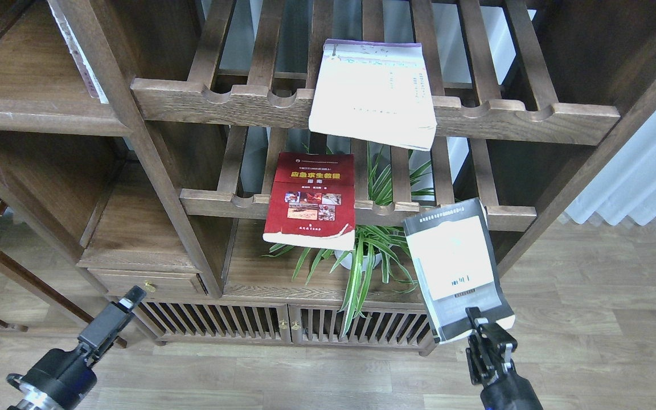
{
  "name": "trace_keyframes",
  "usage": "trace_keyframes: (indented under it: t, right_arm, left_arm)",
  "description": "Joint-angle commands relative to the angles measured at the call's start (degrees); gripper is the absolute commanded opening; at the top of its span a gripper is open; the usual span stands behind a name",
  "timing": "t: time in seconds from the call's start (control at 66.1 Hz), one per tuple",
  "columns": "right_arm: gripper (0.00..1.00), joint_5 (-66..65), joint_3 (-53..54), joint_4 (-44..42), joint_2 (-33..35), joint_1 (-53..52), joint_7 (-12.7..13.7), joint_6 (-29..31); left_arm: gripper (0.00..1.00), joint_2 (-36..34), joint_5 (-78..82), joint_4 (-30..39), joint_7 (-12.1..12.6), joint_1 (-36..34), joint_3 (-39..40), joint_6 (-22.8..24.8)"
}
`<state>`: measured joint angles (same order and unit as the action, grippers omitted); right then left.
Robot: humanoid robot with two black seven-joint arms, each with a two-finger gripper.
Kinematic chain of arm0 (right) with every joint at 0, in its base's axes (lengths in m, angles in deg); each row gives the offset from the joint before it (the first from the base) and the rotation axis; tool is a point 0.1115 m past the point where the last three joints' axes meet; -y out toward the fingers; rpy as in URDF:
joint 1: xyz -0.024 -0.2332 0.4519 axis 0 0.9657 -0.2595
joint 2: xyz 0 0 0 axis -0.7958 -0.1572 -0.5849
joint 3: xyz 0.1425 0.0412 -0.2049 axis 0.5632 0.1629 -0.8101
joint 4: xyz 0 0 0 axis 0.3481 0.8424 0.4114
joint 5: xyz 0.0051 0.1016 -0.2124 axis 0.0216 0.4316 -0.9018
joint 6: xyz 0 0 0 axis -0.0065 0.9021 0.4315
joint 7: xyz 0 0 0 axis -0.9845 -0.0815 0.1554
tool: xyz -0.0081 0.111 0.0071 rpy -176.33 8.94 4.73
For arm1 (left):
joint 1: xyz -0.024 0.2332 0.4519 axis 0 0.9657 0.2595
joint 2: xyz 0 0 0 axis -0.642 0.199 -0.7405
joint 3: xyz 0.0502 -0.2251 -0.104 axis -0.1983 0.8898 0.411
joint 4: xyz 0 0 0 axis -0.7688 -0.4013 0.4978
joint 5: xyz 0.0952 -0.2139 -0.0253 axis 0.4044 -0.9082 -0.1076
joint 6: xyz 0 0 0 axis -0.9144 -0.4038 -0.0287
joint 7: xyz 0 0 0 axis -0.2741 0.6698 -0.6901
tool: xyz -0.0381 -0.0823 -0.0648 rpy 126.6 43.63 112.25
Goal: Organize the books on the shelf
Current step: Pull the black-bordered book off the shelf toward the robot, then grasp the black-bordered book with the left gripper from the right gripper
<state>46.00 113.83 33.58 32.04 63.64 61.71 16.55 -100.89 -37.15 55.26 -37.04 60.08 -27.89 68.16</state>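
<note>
- The right gripper, a black two-finger clamp at the bottom right of the head view, pinches the lower edge of the black-grey paperback with a pale yellow-green panel
- That book stands up and away from the gripper, tilted, its cover washed out by glare; its top edge lies at the level of the lower slatted rack's scalloped front rail, and whether it touches the rail cannot be told
- To the left of the held book and farther from the gripper, the red paperback with a yellow title and small photos lies flat on the same lower rack, its near end hanging over the rail
- Higher up and beyond the gripper, the cream-white paperback with a purple top edge lies on the upper slatted rack, also overhanging the front rail
- A green striped potted plant stands just left of the held book, on the solid flat dark-brown wooden board under the lower rack
- The left gripper hovers low at the far left, in front of the slatted cabinet doors, holding nothing; it is seen dark and end-on, so I cannot tell whether its fingers are spread or pressed together
</note>
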Motion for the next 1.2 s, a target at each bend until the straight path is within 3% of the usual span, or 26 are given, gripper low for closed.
trace_keyframes:
  t: [0.0, 0.409, 0.651, 0.938, 1.181]
  right_arm:
    - [0.06, -0.12, -2.23, -0.02, 0.08, 0.09, -0.01, 0.11]
    - [0.06, -0.73, -17.52, -1.07, 0.25, -8.96, 0.52, 0.11]
    - [0.06, -0.73, -22.35, -1.16, -0.10, -13.36, 0.69, 0.11]
    - [0.06, -1.00, -26.22, -1.16, -0.54, -14.42, 2.89, 0.11]
    - [0.07, -2.75, -26.84, -0.99, -1.24, -13.71, 3.33, 0.11]
  left_arm:
    - [1.00, 0.40, -0.09, -0.22, 0.10, 0.09, -1.61, 0.00]
    - [1.00, 1.63, -0.53, -2.24, 0.10, 0.09, -6.88, 0.00]
    - [1.00, 4.52, -8.78, -3.21, -0.34, -1.05, -14.35, 0.00]
    - [1.00, 10.06, -10.55, -3.91, -0.43, -3.16, -14.44, 0.00]
    - [0.99, 15.16, -10.11, -9.80, -0.17, -5.01, -14.62, 0.00]
